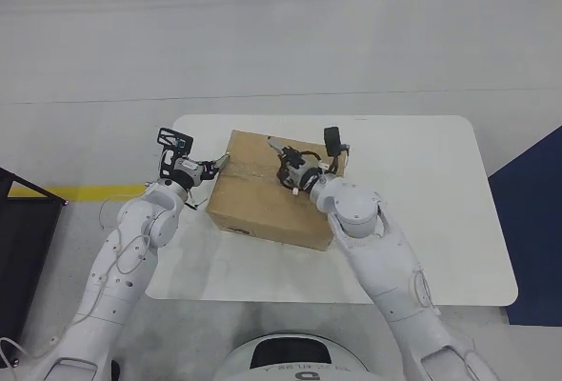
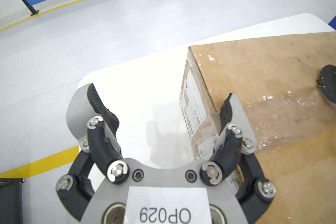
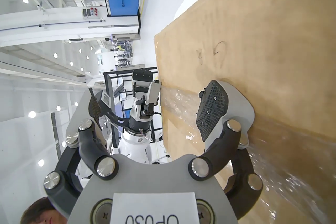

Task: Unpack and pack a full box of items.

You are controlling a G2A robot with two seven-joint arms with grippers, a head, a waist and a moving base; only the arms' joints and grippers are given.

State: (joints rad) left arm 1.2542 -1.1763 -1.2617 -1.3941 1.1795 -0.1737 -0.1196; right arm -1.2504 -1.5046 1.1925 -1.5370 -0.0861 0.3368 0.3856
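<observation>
Resting closed and taped on white table, cardboard box. Left gripper spread wide at box's left end, one finger over top edge, other beside it above table. Right gripper likewise released, holding nothing, one pad at taped seam on box top.

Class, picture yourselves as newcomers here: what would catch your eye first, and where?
A closed cardboard box, sealed with clear tape, sits on the white table. The open left gripper straddles its left edge, and the open right gripper is at its taped top.
</observation>
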